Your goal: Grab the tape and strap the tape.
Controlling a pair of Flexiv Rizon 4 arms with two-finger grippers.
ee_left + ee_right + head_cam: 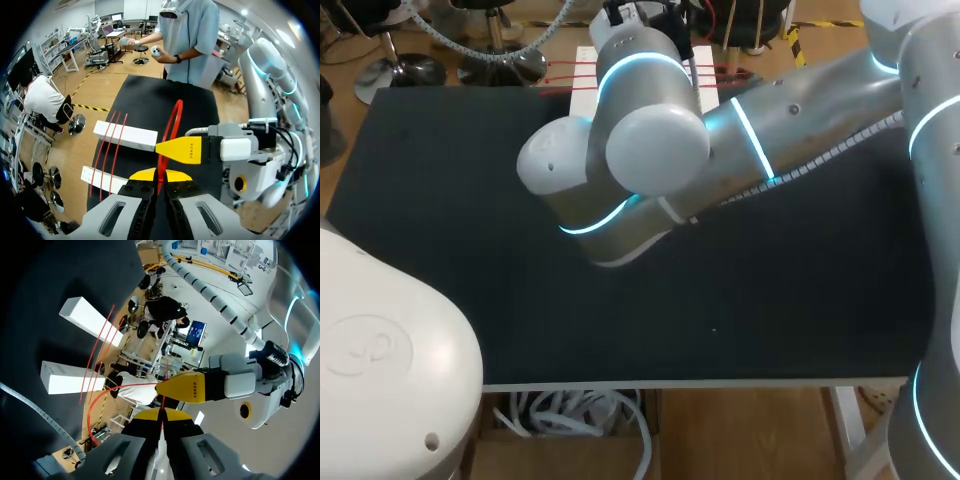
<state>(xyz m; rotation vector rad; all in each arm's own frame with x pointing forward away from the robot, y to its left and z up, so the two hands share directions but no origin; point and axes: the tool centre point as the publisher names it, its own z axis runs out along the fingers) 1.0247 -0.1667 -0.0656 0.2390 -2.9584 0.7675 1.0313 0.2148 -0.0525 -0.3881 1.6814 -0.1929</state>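
Thin red tape loop [172,125] pinched upright in the clenched jaws of the left gripper [160,176], gripped too by the closed right gripper [161,415] just beside it, above the far middle of the black table [440,200], near two white blocks [125,136] crossed by three red bands [107,150]. Likely to slip free or twist if pulled unevenly between such narrow pinches. Risk also of the two grippers colliding, being so close, and of missing the block ends when stretching the loop over them.
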